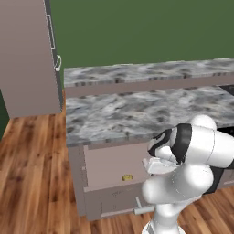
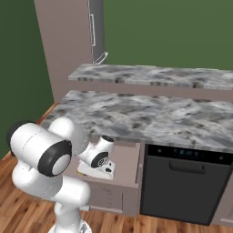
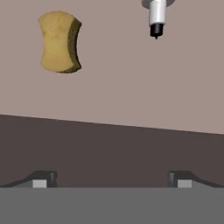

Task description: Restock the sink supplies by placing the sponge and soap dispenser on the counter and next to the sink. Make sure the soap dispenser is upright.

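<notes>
The yellow-orange sponge (image 3: 59, 41) lies on the floor of an open drawer (image 1: 107, 162), seen at upper left in the hand view and as a small spot (image 1: 127, 177) in the left base view. The soap dispenser (image 3: 156, 15) lies flat in the same drawer, its dark nozzle pointing toward the hand; most of its white body is cut off by the frame's top. My gripper (image 3: 111, 181) hovers over the drawer's near edge, open, fingertips (image 3: 40, 181) wide apart with nothing between them. The marbled counter (image 1: 137, 114) runs above the drawer.
A raised marbled ledge (image 1: 146, 73) backs the counter. A black dishwasher (image 2: 186, 182) sits right of the drawer. A tall brown cabinet (image 1: 27, 55) stands at the left. A dark edge (image 1: 227, 89), possibly the sink, shows at the counter's far right.
</notes>
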Tool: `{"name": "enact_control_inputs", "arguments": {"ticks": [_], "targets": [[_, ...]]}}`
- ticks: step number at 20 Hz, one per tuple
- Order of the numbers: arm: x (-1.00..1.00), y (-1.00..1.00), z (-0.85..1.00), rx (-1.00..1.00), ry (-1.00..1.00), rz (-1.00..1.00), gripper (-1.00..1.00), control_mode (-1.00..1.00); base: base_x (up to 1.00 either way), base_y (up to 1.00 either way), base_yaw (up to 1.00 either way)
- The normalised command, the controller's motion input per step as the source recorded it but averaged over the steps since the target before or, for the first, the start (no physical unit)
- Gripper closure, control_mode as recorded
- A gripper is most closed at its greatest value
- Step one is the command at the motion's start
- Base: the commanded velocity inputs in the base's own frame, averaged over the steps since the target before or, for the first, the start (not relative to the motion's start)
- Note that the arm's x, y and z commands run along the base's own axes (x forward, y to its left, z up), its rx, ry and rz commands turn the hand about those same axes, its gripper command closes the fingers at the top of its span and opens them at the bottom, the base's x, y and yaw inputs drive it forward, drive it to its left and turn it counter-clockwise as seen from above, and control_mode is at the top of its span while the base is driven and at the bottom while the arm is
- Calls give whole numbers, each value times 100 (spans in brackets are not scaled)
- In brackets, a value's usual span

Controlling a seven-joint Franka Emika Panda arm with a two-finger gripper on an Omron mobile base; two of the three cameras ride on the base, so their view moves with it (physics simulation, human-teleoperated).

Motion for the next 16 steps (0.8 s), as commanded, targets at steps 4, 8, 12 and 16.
{"name": "enact_control_inputs", "arguments": {"ticks": [4,8,12,16], "targets": [[11,0,0,0,5,0,-100,-100,0,0,0],[92,-2,-4,0,0,6,-100,-100,0,0,0],[71,-8,-16,-1,0,3,-100,-100,0,0,0],[61,-8,-30,-5,1,0,-100,-100,0,0,0]]}}
